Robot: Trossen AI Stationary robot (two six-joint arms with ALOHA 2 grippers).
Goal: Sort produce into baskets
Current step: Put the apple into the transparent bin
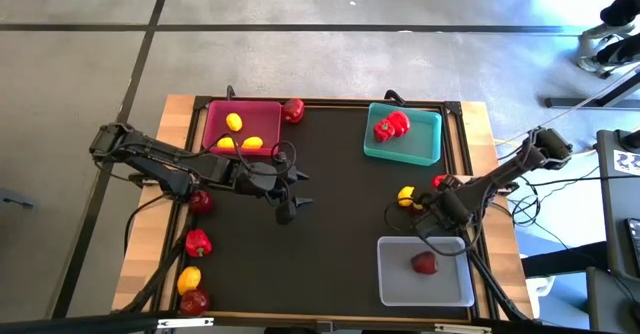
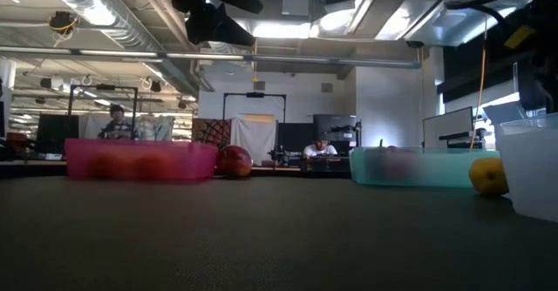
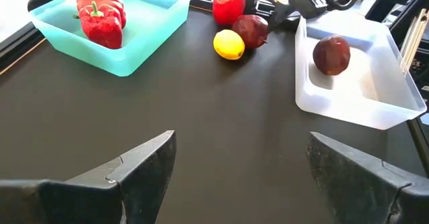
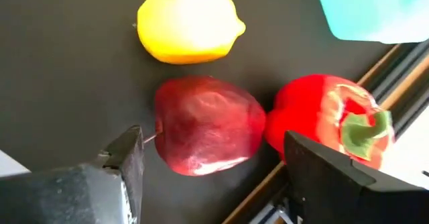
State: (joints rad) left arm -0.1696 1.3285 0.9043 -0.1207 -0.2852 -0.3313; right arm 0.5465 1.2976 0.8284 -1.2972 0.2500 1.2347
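Pincer on my right arm (image 4: 208,170) hangs low over a dark red apple (image 4: 208,125), its fingers spread to either side of the fruit with nothing gripped yet, while my left pincer (image 3: 234,177) waits wide open and empty above the bare middle of the black tabletop (image 1: 330,204). Three baskets sit on that tabletop: a magenta one (image 1: 215,114) at the far left holding three lemons, a teal one (image 1: 425,149) at the far right holding a red pepper (image 1: 391,125), and a clear one (image 1: 390,284) near the right front holding a single apple (image 1: 424,264). My target apple lies just beyond the clear basket, touching a red pepper (image 4: 328,120) on one side, with a lemon (image 4: 188,23) just beside it. More produce sits on the wooden left edge (image 1: 150,244), unsorted. I judge the main risk is crowding: one finger must descend into the narrow seam where pepper meets apple, and could land on the pepper, push it off the tabletop edge, or squeeze the round apple so it rolls into the lemon.
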